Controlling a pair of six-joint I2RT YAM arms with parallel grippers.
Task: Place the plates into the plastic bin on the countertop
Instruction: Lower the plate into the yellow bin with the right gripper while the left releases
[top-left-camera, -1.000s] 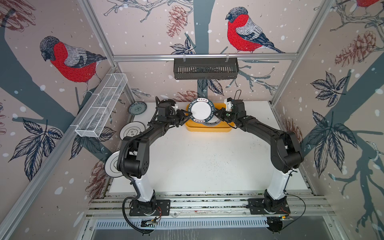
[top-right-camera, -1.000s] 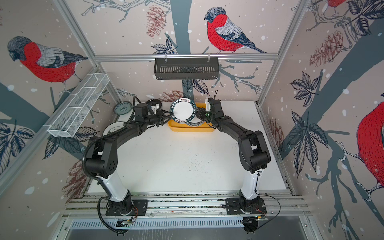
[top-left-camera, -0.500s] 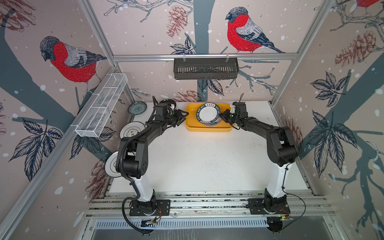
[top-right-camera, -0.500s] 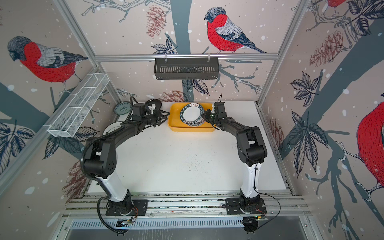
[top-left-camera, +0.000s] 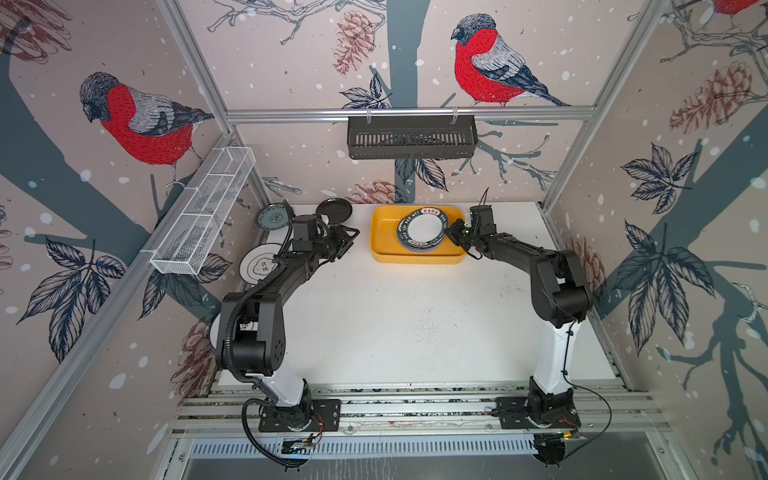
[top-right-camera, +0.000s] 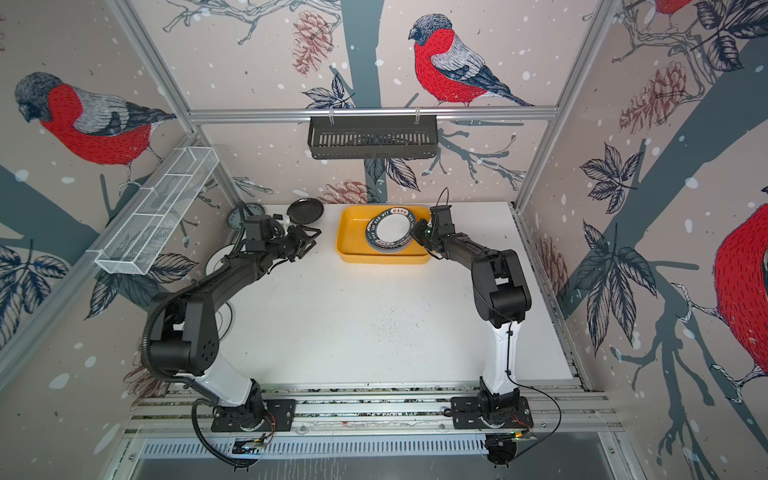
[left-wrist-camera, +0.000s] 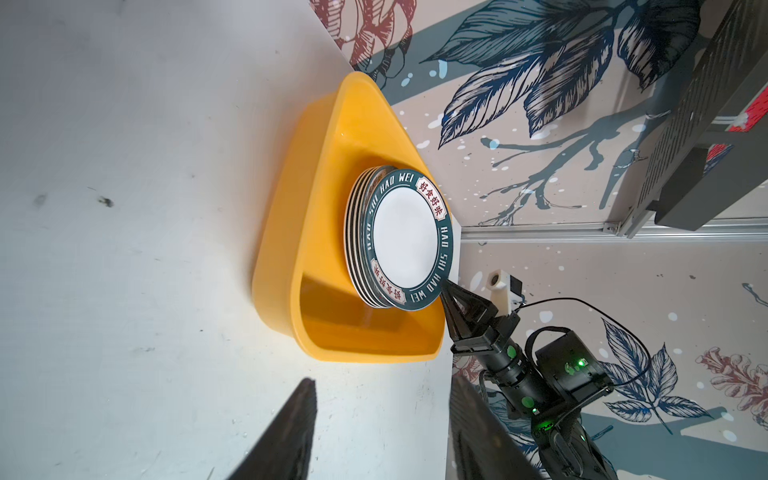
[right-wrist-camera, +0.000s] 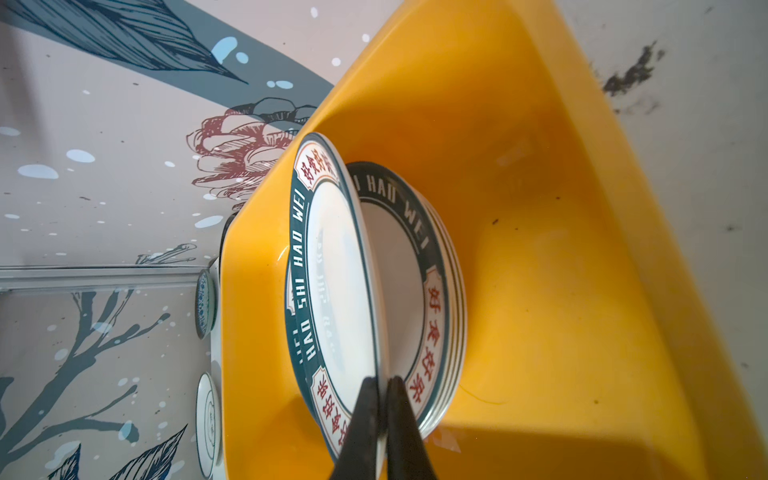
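**Lettered plate going onto the stack in the bin**

The right gripper (right-wrist-camera: 380, 386) is pinching the rim of the top plate (right-wrist-camera: 332, 270), its jaws closed almost fully on that thin edge. It is holding the plate tilted over the stack (right-wrist-camera: 440, 291) inside the bin (top-left-camera: 415, 259), with the gripped side raised. Whether the far edge is touching the plate below cannot be told. An edge grip probably suits this step: the fingers are staying outside the stack, so the plate can be laid flat and let go.

The left gripper (top-left-camera: 349, 241) is hanging just beside the bin's end, its jaws about half apart and gripping nothing. That is likely keeping it clear of the drop.

On the countertop (top-left-camera: 395, 316), the black plate (top-left-camera: 333, 209), grey-blue plate (top-left-camera: 272, 217) and white plate (top-left-camera: 259, 264) are lying outside the bin.

The dark rim is reading "HAO SHI HAO WEI" in white, with red Chinese characters in pale panels. The plate beneath is showing "HAO WEI" too.
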